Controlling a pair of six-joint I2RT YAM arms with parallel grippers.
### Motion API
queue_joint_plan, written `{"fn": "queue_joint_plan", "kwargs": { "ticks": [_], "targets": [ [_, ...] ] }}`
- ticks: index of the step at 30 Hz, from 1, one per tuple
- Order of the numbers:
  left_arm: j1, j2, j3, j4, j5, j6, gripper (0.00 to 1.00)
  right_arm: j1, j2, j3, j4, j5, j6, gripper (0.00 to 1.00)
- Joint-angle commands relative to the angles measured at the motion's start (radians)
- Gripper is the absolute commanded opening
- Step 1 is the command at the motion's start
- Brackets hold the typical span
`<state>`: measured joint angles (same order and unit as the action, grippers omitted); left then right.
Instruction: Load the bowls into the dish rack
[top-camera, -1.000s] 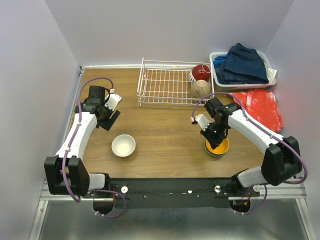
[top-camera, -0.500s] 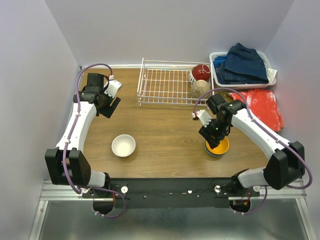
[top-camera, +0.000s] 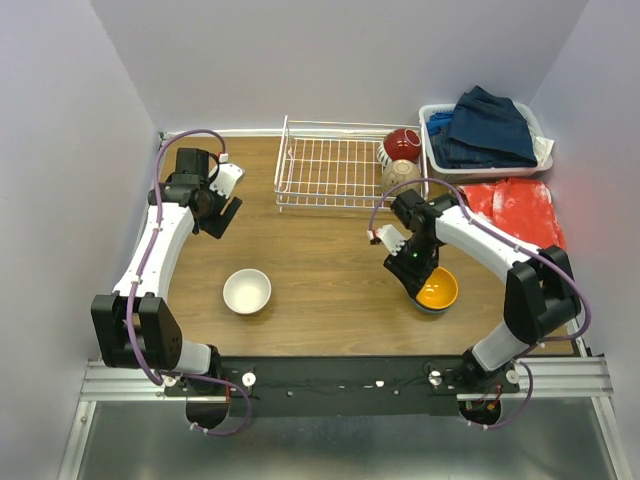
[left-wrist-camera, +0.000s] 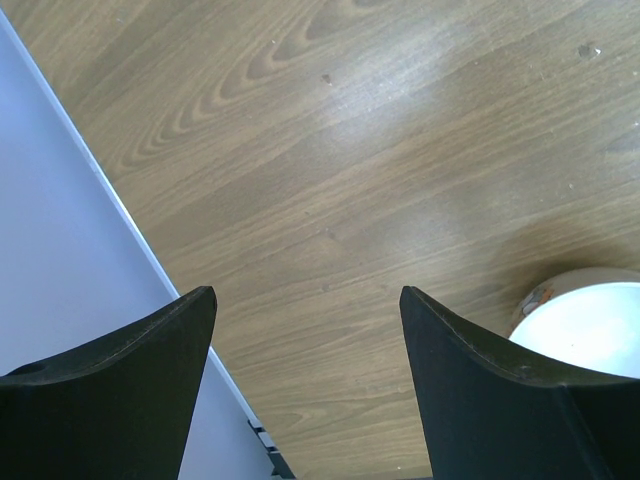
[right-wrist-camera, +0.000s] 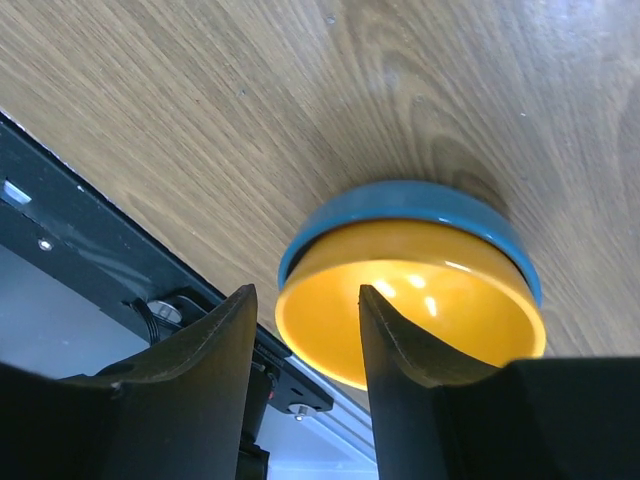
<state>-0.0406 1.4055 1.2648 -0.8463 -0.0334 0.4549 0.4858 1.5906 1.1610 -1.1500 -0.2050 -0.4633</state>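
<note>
The white wire dish rack (top-camera: 335, 170) stands at the back of the table. At its right end sit a red bowl (top-camera: 403, 142) and a tan bowl (top-camera: 400, 178). An orange bowl (top-camera: 438, 290) (right-wrist-camera: 420, 300) rests nested in a blue bowl (right-wrist-camera: 400, 200) near the front right. My right gripper (top-camera: 411, 266) (right-wrist-camera: 305, 292) hovers open at that bowl's left rim. One finger is over the inside, the other outside, and neither pinches the rim. A white bowl (top-camera: 247, 290) (left-wrist-camera: 590, 330) sits front left. My left gripper (top-camera: 224, 214) (left-wrist-camera: 305, 292) is open over bare wood, behind it.
A white plastic basket (top-camera: 432, 152) of blue clothes stands at the back right, with a red mat (top-camera: 515, 215) in front of it. The table's left edge (left-wrist-camera: 130, 230) and wall lie close to the left gripper. A black rail (right-wrist-camera: 90, 250) runs along the front edge.
The right gripper went from shut on the orange bowl's rim to open and slid a little left. The left arm drew slightly farther back.
</note>
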Motion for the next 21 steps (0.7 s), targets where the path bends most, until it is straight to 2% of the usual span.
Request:
{"fn": "queue_joint_plan", "kwargs": {
  "ticks": [1, 7, 14, 21],
  "targets": [
    [0.004, -0.016, -0.021, 0.009, 0.006, -0.005, 0.84, 0.023, 0.037, 0.023, 0.004, -0.010, 0.006, 0.52],
    [0.004, -0.011, -0.031, 0.015, 0.009, -0.007, 0.84, 0.040, 0.065, 0.017, 0.009, 0.003, 0.017, 0.52],
    [0.004, -0.004, -0.033, 0.021, 0.013, -0.004, 0.84, 0.043, 0.072, 0.002, 0.015, 0.044, 0.025, 0.34],
    [0.004, 0.023, -0.015, 0.021, 0.027, -0.010, 0.84, 0.045, 0.058, -0.029, 0.012, 0.068, 0.025, 0.29]
  ]
}}
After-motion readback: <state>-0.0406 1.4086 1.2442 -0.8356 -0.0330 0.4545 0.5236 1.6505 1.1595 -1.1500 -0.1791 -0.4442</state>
